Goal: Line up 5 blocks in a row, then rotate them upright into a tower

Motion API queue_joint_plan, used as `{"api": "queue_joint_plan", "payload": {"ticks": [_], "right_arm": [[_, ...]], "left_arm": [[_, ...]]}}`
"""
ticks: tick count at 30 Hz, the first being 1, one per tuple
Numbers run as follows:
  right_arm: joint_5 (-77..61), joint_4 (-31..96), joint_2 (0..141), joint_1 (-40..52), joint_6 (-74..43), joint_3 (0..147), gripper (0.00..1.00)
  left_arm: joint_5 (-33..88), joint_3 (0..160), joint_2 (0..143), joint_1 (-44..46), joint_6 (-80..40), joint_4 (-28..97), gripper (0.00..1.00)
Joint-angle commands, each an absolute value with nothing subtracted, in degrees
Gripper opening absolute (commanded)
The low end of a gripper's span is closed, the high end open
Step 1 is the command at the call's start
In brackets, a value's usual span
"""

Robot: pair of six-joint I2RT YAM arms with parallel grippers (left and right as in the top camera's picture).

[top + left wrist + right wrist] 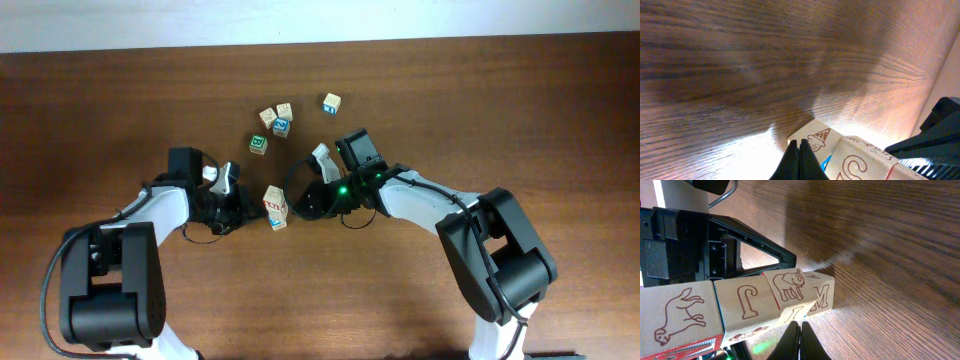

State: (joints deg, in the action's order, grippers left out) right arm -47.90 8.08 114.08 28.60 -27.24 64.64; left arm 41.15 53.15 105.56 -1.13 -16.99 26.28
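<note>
A short stack of cream wooden alphabet cubes with red drawings and letters (275, 206) is standing near the middle of the dark brown wooden bench (520, 100), between the two hands. The left hand (798, 150) is sitting just left of the stack, its fingers pressed together and holding nothing. Its tip is seemingly touching a corner of the cube with a red ice-cream cone (817, 140), and the cube with a red S (860, 167) is sitting on top of that one.

The right hand (800, 331) is sitting just right of the stack, likewise pinched shut and empty. Its tip is resting close beside the cube with a red elephant, which is sitting on the cube with an M. The cube with a red J (745, 305) and the cube with a four-legged animal (680, 315) are stacked above it.

Farther back, well apart from both hands, a green-faced cube (259, 144), a blue-lettered cube (282, 126), one pale cube (268, 116) and a second pale cube (284, 109) are clustering together. A blue-marked cube (332, 102) is standing alone to their right.
</note>
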Motion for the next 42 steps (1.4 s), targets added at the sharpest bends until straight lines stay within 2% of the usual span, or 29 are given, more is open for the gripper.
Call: {"api": "queue_joint_plan", "payload": {"ticks": [1, 19, 24, 25, 28, 29, 31, 32, 34, 36, 39, 42], "right_arm": [[-47.37, 7.75, 114.83, 28.99, -27.31, 64.40, 0.04], [-45.87, 6.55, 114.87, 29.28, -27.31, 64.40, 0.04], [-45.89, 6.57, 114.87, 28.23, -27.29, 64.40, 0.06], [-46.28, 6.57, 114.87, 27.05, -27.29, 64.40, 0.11], [-48.36, 6.61, 114.87, 24.45, -27.05, 64.40, 0.18], [-49.04, 6.59, 114.87, 24.23, -26.48, 64.40, 0.19], [-49.54, 6.79, 114.87, 24.32, -25.76, 64.40, 0.28], [-49.54, 6.81, 114.87, 24.34, -25.76, 64.40, 0.29], [-49.98, 6.85, 114.87, 24.34, -25.74, 64.40, 0.28], [-49.98, 6.85, 114.87, 24.36, -25.74, 64.40, 0.24], [-49.98, 6.85, 114.87, 24.43, -25.76, 64.40, 0.04], [-49.56, 6.72, 114.87, 25.43, -25.76, 64.40, 0.04]], "left_arm": [[42.44, 53.28, 106.13, -1.10, -17.30, 26.11, 0.00], [42.19, 53.28, 106.13, 1.08, -17.10, 25.15, 0.00], [34.68, 53.45, 106.04, -2.11, -17.08, 28.12, 0.00], [34.70, 54.28, 105.65, -4.78, -17.04, 29.93, 0.00], [34.72, 55.44, 102.21, -8.93, -15.31, 36.14, 0.00], [35.24, 55.42, 101.21, -9.06, -15.31, 38.28, 0.00], [42.17, 53.54, 100.68, -8.01, -13.78, 40.75, 0.00], [44.23, 51.64, 100.68, -7.38, -13.80, 39.51, 0.00], [48.58, 46.48, 100.68, -6.63, -14.06, 33.26, 0.00], [49.34, 41.54, 100.68, -6.63, -17.63, 25.98, 0.00], [47.13, 38.46, 100.68, -6.61, -19.99, 20.10, 0.00], [46.39, 38.46, 100.68, -6.50, -20.67, 15.62, 0.00]]}}
